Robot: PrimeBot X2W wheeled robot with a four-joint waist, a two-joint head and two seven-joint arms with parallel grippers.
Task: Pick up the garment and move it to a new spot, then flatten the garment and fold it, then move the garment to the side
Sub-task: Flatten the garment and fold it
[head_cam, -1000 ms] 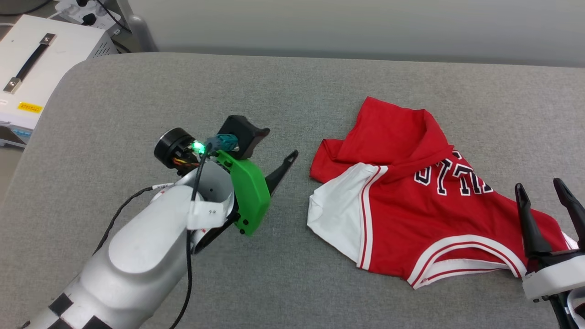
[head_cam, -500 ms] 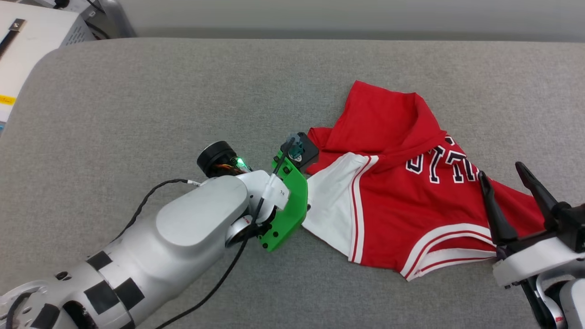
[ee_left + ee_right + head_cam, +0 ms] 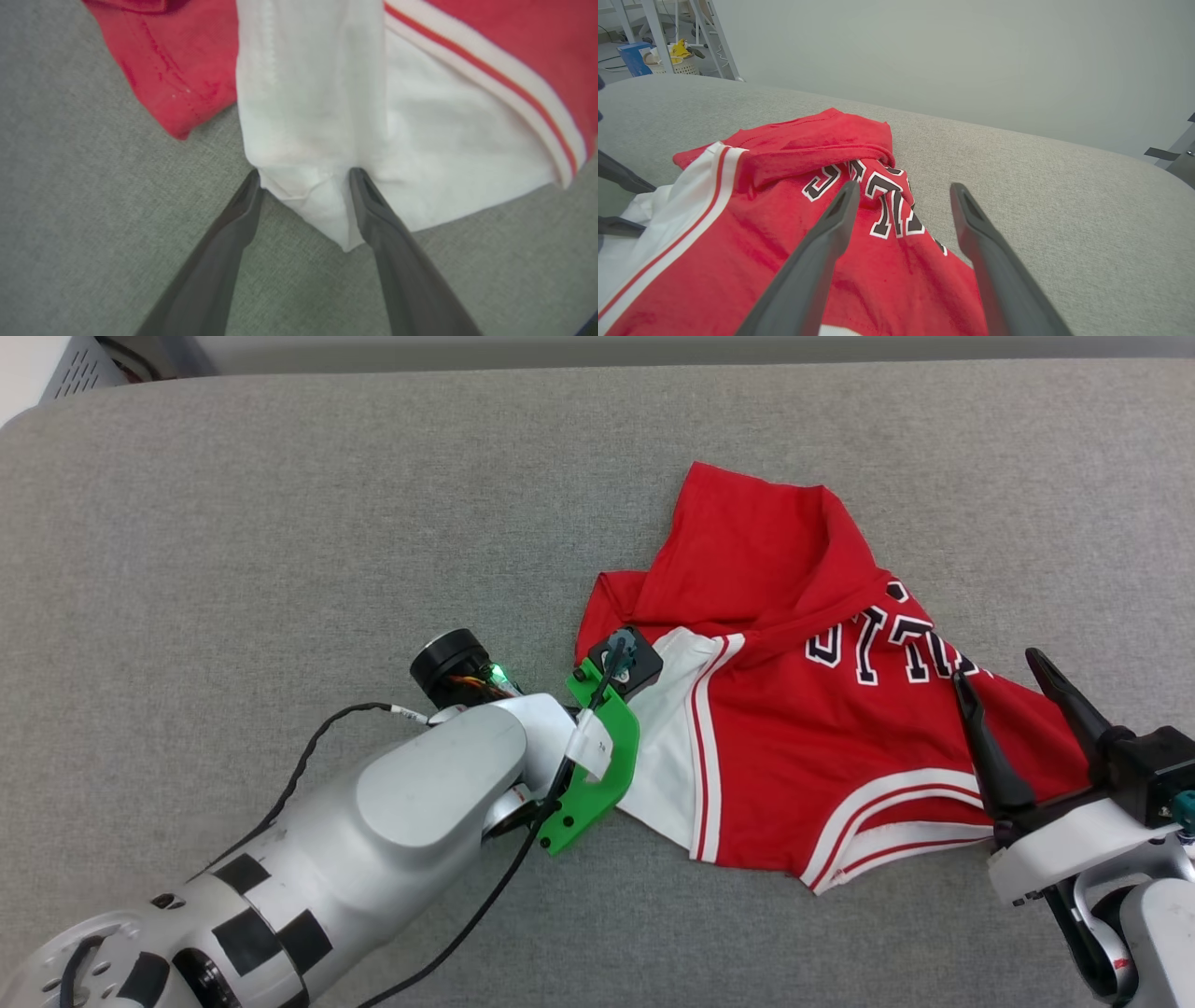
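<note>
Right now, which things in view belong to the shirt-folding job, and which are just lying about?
Job: red jersey T-shirt; left hand, open, fingers astride its white sleeve corner; right hand, open, above the shirt; grey padded surface.
Lying about: blue box; white basket; metal rack legs; vented grey case.

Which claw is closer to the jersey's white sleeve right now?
Left. The left claw straddles a corner of the white sleeve, fingers open on either side. The right claw hangs open over the red body by the lettering, away from that sleeve.
</note>
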